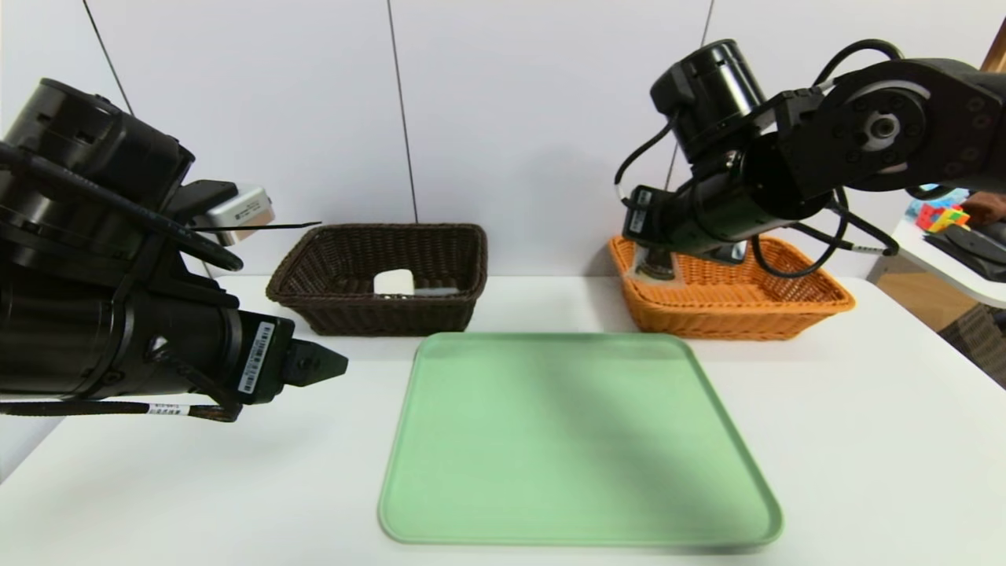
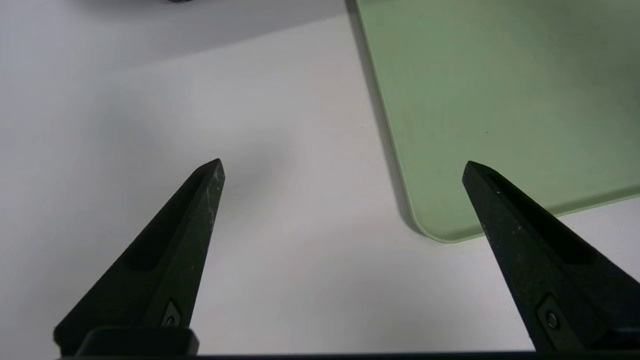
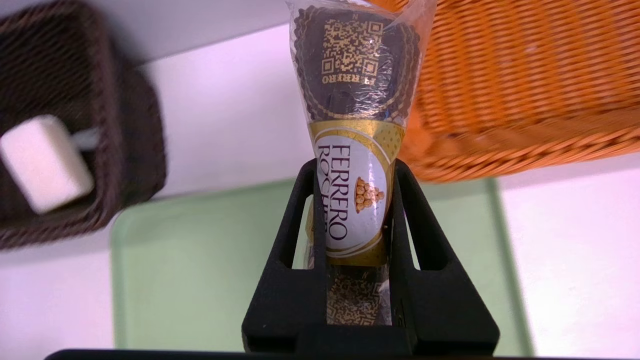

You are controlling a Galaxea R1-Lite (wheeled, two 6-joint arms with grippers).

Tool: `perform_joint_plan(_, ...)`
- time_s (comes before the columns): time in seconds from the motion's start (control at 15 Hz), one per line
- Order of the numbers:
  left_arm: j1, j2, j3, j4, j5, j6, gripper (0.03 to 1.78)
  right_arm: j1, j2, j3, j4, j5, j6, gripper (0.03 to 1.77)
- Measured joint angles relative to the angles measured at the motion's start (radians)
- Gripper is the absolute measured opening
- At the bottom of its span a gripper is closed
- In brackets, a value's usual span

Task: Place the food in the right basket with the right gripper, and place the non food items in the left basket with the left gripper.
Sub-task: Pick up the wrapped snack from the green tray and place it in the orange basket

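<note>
Clamped on the food (image 1: 655, 266), my right pincer (image 1: 656, 271) is hanging over the near-left corner of the right basket (image 1: 786, 303) in the head view, still moving towards the basket; the white bar (image 1: 393, 281) is lying in the left basket (image 1: 314, 271), and the green tray (image 1: 574, 440) is sitting bare on the surface (image 1: 864, 440). From the left wrist, my left pincer (image 2: 342, 167) is idling with fingers wide apart beside the tray. From the right wrist, the fingers (image 3: 300, 220) are squeezing the labelled sleeve at its middle.
</note>
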Motion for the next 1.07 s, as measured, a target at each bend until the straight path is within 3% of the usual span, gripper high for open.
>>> perform_joint_plan(0.53,-0.002,0.004,0.002,-0.001,0.000,-0.001,1.69,-0.246,0.001,-0.005,-0.012,0.028,-0.128,0.36)
perform_joint_plan(0.73,-0.002,0.003,0.005,-0.001,0.000,-0.002,1.69,-0.308,0.011,-0.015,-0.051,0.081,-0.269,0.36)
perform_joint_plan(1.07,-0.001,0.001,0.008,-0.001,0.001,-0.006,1.69,-0.340,0.036,-0.017,-0.087,0.189,-0.590,0.36)
